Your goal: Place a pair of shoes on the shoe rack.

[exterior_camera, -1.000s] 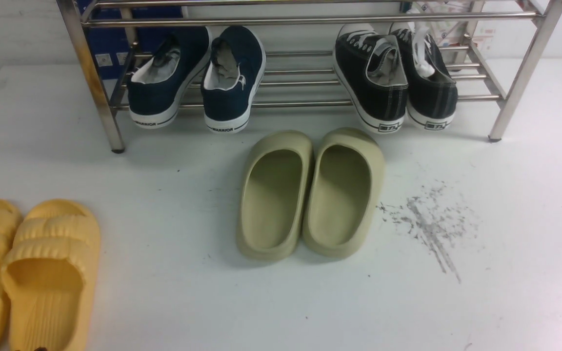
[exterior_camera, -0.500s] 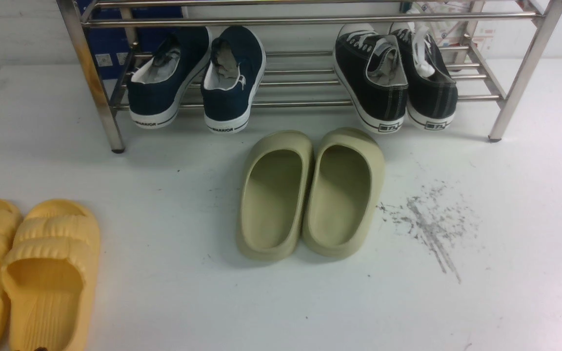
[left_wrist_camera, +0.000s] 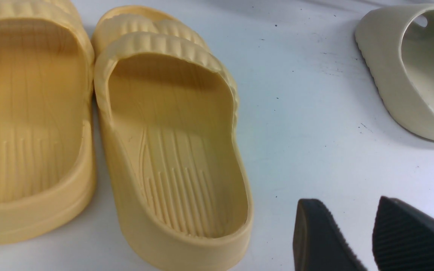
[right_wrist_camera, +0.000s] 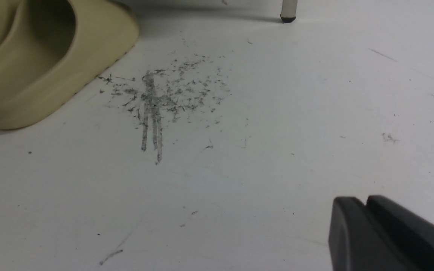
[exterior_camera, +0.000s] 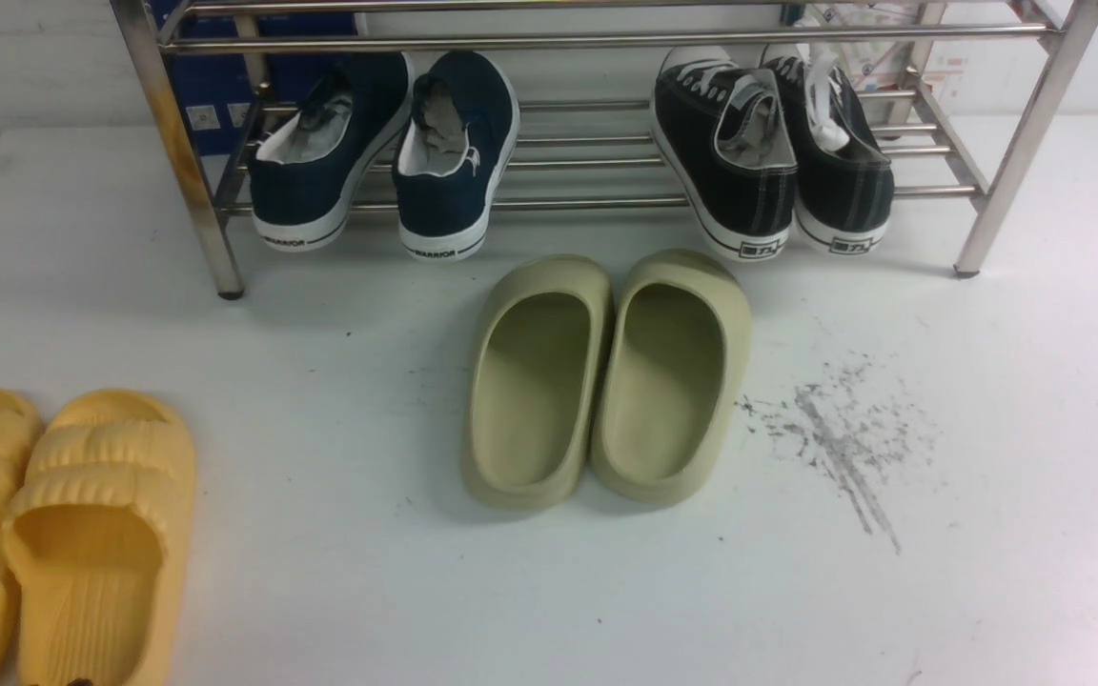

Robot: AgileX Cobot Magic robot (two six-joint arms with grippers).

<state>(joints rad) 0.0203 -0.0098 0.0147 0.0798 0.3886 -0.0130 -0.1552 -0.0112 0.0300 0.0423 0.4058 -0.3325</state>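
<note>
The pair of shoes (exterior_camera: 768, 162), two black lace-up sneakers with white soles, rests on the lower bars at the right end of the shoe rack (exterior_camera: 606, 41), heels toward me and overhanging the front bar. Neither arm shows in the front view. In the left wrist view my left gripper (left_wrist_camera: 347, 200) is open and empty, hovering over the white floor beside a yellow slide (left_wrist_camera: 171, 139). My right gripper (right_wrist_camera: 359, 198) is shut with its fingers pressed together and nothing between them, low over bare floor near a scuff mark (right_wrist_camera: 156, 98).
Navy slip-ons (exterior_camera: 382, 157) sit on the left of the rack's lower shelf. Olive slides (exterior_camera: 606, 376) lie on the floor in front of the rack, and yellow slides (exterior_camera: 63, 534) at the near left. A rack leg (right_wrist_camera: 288, 9) stands beyond the scuff mark.
</note>
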